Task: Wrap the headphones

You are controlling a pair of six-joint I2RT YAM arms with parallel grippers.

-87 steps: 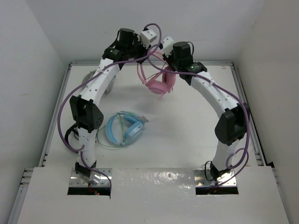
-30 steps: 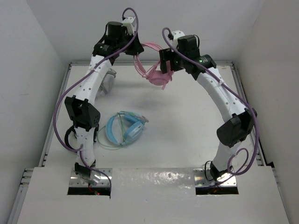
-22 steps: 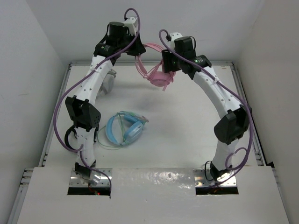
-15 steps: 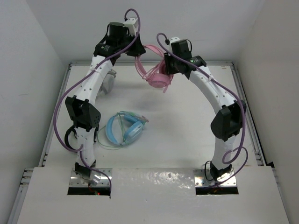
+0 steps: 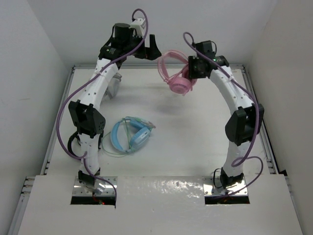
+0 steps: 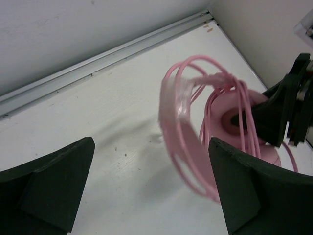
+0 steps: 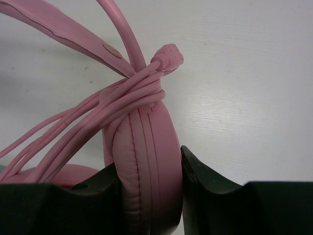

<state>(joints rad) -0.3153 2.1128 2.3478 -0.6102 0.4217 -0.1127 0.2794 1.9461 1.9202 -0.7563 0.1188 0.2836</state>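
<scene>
Above the table (image 5: 205, 132), far end, right claw (image 7: 146, 181) clamping pink headphones (image 5: 181, 84), left claw (image 6: 149, 186) spread wide

Headphones, 4 sets: pink headphones (image 5: 179, 84), 1, at 12 o'clock; light-blue headphones (image 5: 131, 136), 1, at 8 o'clock; grey headphones (image 5: 114, 89), 1, partly hidden, at 10 o'clock; black headphones, 1, partly hidden, at the left.

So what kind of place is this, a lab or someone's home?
Probably a robotics lab test cell: a white table boxed in by bare white walls, a left arm and right arm bolted at its near edge, and pink headphones held aloft.
</scene>
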